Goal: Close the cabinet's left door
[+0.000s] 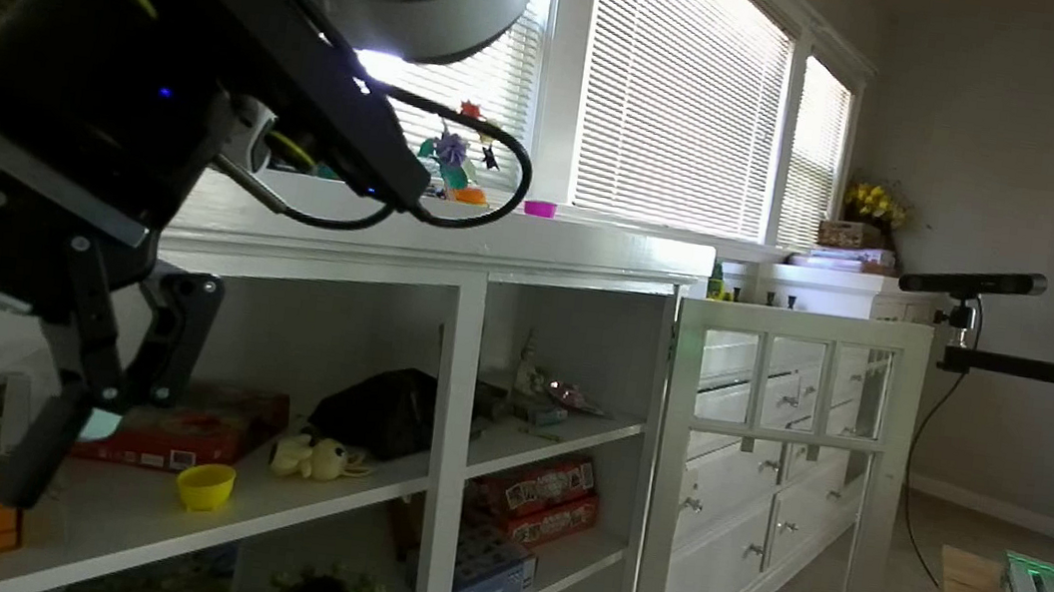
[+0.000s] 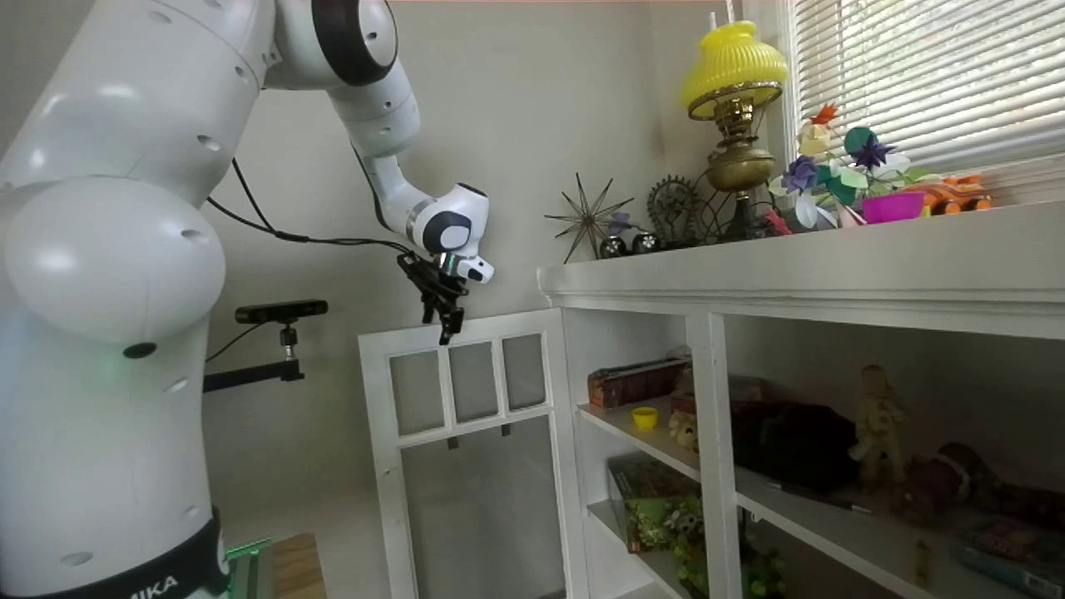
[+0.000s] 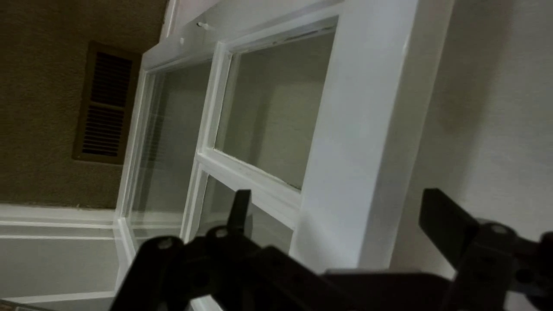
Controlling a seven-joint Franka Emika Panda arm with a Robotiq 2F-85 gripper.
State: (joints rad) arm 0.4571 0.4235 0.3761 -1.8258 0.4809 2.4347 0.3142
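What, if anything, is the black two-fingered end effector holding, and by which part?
Nothing: the end effector stands open, with visible gaps either side of the white wooden glass-paned door's top rail.

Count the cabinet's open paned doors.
2: the left door, swung out at one end of the cabinet, and the other paned door, at the opposite end. Each shows in an exterior view; others may be hidden.

The letters "MIKA" (image 2: 155, 587) stand on the robot arm's black band (image 2: 198, 556).

Lamp (image 2: 737, 125), cup (image 2: 645, 418) and floor vent (image 3: 107, 103)
Yellow-shaded lamp higher than the gripper (image 3: 338, 211), yellow cup lower, slatted vent well beneath.
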